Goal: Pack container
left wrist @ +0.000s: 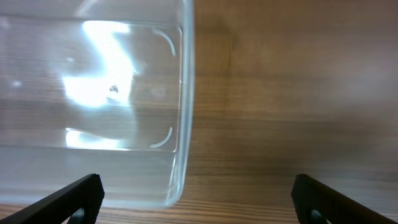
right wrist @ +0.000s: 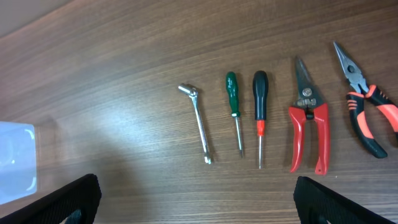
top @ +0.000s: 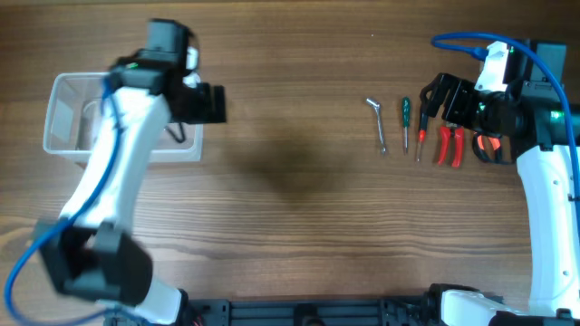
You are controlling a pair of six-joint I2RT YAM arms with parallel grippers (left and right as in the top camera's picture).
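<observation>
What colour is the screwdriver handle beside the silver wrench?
Green handle, clearest in the right wrist view.

A black-handled screwdriver [right wrist: 260, 115] with a red collar lies on the wooden surface [right wrist: 124, 62], tip pointing toward the camera. Just beside it on the view's left lies a green-handled screwdriver [right wrist: 234, 112], parallel to it, and beyond that a metal wrench [right wrist: 200, 124] with a small angled head. On the screwdriver's other side lie red-handled snips [right wrist: 308, 127], then orange-and-black pliers [right wrist: 367, 106], both closed. Far left of the screwdriver, well apart, a corner of the clear container [right wrist: 15, 162] shows at the frame edge. The right claw [right wrist: 196, 186] hovers nearer the camera than the screwdriver, its dark fingers [right wrist: 68, 202] spread wide, gripping nothing
</observation>
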